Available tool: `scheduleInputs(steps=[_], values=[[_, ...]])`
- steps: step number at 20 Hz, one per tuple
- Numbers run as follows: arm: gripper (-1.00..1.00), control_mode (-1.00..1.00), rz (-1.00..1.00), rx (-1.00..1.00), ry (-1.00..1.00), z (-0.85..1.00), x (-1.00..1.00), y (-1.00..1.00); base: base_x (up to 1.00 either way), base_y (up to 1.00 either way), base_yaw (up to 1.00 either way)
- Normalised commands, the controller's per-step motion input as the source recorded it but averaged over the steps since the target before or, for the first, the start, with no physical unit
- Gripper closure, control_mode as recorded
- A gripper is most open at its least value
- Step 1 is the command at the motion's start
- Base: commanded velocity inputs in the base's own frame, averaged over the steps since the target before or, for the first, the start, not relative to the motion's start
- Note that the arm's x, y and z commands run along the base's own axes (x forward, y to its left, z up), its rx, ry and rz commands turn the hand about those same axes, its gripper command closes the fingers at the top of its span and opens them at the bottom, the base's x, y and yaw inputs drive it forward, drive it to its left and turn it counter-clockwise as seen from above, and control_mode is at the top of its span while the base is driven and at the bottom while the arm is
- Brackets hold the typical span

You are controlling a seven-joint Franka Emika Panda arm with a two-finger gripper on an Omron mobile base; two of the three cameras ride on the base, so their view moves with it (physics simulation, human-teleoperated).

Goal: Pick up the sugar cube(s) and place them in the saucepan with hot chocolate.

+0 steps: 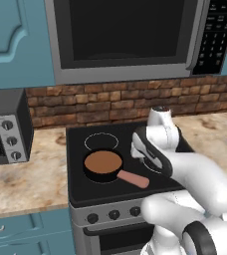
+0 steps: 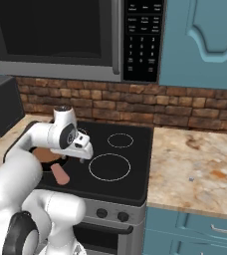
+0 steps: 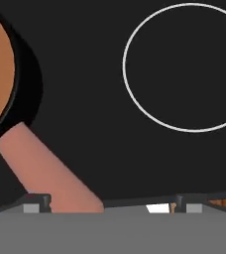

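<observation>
Pan: one saucepan with hot chocolate (image 1: 103, 165) sat on the stove (image 1: 80, 191), front left ring.
Handle: one pink handle (image 3: 48, 171) pointed toward the front and right.
Claw: the claw (image 3: 110, 206) was spread wide, holding nothing, just right of the pan.
Rings: three white rings.
Sugar: none to be seen, zero counted.

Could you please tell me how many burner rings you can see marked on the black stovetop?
3 visible: a large front ring, a small back ring, and a back ring behind the saucepan. The pan and arm may hide more.
</observation>
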Motion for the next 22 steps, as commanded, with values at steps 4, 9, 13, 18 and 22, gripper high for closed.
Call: scheduleInputs(steps=[4, 9, 13, 18, 22], values=[[-1.0, -1.0, -0.23, 0.0, 0.0, 0.0, -0.03, -0.98, 0.0, 0.0, 0.0], [-1.0, -1.0, -0.18, 0.0, 0.01, 0.0, 0.0, -1.0, 0.0, 0.0, 0.0], [-1.0, -1.0, -0.05, 0.08, 0.01, 0.01, 0.0, -0.98, 0.0, 0.0, 0.0], [-1.0, -1.0, 0.0, 0.07, 0.07, 0.08, 0.04, -0.99, 0.0, 0.0, 0.0], [-1.0, -1.0, 0.1, 0.23, -0.01, 0.39, 0.0, -0.98, 0.0, 0.0, 0.0]])
